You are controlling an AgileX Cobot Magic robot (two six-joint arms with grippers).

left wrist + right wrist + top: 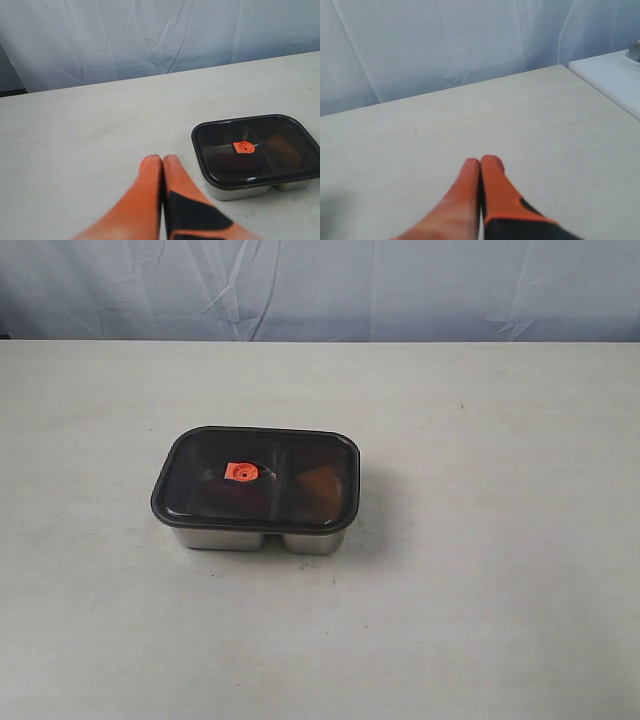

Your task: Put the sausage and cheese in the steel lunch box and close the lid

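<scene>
The steel lunch box (225, 538) stands mid-table with the dark see-through lid (195, 485) lying flat on it, its orange valve (240, 472) on top. Through the lid a dim red sausage (232, 498) shows in the left compartment and a brownish cheese (318, 487) in the right one. The left wrist view shows the lid (220, 135), box wall (240, 191), sausage (227, 164) and cheese (286, 150). My left gripper (163, 158) is shut and empty, short of the box. The right gripper (481, 161) is shut over bare table. Neither arm appears in the exterior view.
A pale blue cloth (320, 285) hangs behind the table's far edge. A white ledge (610, 75) adjoins the table (500, 590) in the right wrist view.
</scene>
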